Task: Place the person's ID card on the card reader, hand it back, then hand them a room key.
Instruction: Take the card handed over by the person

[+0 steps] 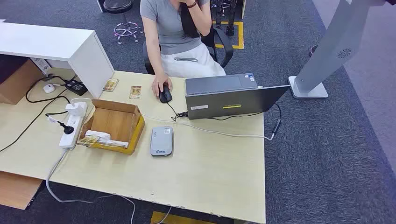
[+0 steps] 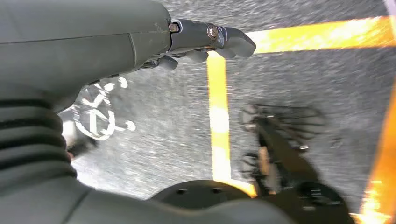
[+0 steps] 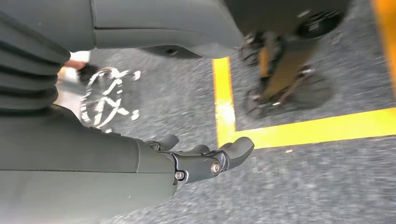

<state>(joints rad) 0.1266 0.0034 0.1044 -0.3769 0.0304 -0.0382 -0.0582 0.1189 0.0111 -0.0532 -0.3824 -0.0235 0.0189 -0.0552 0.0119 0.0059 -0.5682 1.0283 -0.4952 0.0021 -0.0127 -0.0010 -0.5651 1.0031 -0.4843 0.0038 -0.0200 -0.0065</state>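
The grey card reader (image 1: 161, 141) lies flat near the middle of the wooden table (image 1: 210, 172). Two small cards (image 1: 110, 84) (image 1: 135, 92) rest on the far side of the table, close to the seated person's hand (image 1: 161, 85), which is on a black mouse (image 1: 165, 95). An open cardboard box (image 1: 112, 123) to the left of the reader holds a few cards and papers. My left hand (image 2: 205, 42) hangs over the carpet floor with its fingers loosely apart and holds nothing. My right hand (image 3: 205, 158) hangs the same way, also with nothing in it.
An open laptop (image 1: 229, 95) stands right of the mouse, its cable trailing across the table. A white power strip (image 1: 72, 123) and cords lie at the left. A white shelf unit (image 1: 56, 44) stands far left, a kiosk base (image 1: 308, 88) on the carpet at right.
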